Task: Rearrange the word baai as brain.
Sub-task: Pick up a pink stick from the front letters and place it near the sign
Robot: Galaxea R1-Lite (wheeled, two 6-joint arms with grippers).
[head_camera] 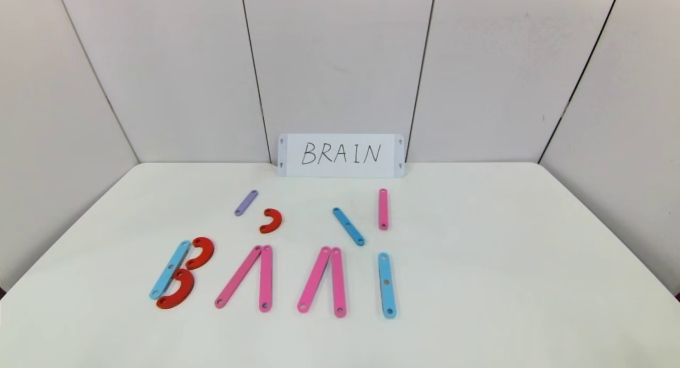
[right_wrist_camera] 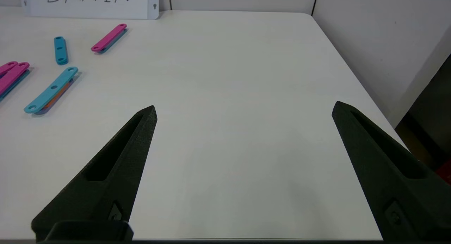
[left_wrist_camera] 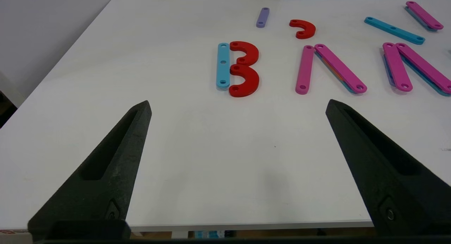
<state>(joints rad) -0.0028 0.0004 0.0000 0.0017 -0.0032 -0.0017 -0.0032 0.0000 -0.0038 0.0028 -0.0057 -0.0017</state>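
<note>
**Both claws wide apart at the near edge; the letters lie ahead of the left one**

Nearest the lens in each wrist view are black fingers spread wide with nothing between them: the left gripper (left_wrist_camera: 238,105) and the right gripper (right_wrist_camera: 245,108) both hover over bare table (head_camera: 504,262) by its near edge, out of the head view.

Spelled across the near-left half of the table is the word baai (head_camera: 273,277): a B from a blue strip (head_camera: 170,270) and two red curves, two pink inverted Vs, and a blue upright I (head_camera: 387,284). Spare pieces sit beyond it, before the white card (head_camera: 340,155): a purple strip (head_camera: 246,203), a small red curve (head_camera: 271,220), a slanted blue strip (head_camera: 348,226) and an upright pink strip (head_camera: 383,208).

My read: the first pink V (left_wrist_camera: 326,68) (the letter due to become R) lies ahead and to the right of the left gripper, its strips running away from the robot, so that arm is nearer. The right gripper sees the I, part of the second pink V and two spare strips, off to one side.
</note>
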